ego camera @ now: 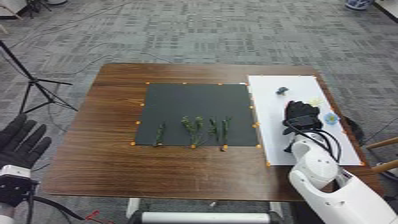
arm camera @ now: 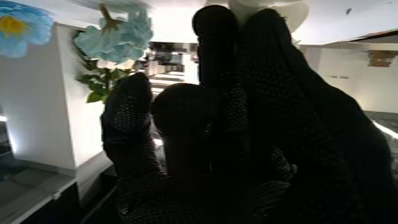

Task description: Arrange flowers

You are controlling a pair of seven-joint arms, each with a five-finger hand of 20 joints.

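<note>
- Head view: green stems (ego camera: 194, 132) lie on dark mat (ego camera: 191, 100); likely light, bendable; pinch mid-stem.
- Blue flower (ego camera: 331, 119) on white sheet (ego camera: 274, 125), beside right hand (ego camera: 303, 120). Left hand (ego camera: 19, 146) released, spread.
- Right wrist view: right hand mostly closed, fingers curled; pale bloom (arm camera: 291, 14) at fingertips, contact unclear. Petals probably crushable; grip below head.

Head view: left edge crops the left hand (ego camera: 19, 142), right hand (ego camera: 304, 117) hides some of the white board (ego camera: 271, 125), and the dark bit (ego camera: 282, 90) plus the pale yellow thing (ego camera: 314, 101) are too small to identify (same for bloom detail on the green stems (ego camera: 194, 131)). Right wrist view: blue flower (arm camera: 18, 30) cropped by left edge, white rounded thing (arm camera: 296, 11) cut by top edge and partly behind the fingers (arm camera: 216, 30), kind unclear.
</note>
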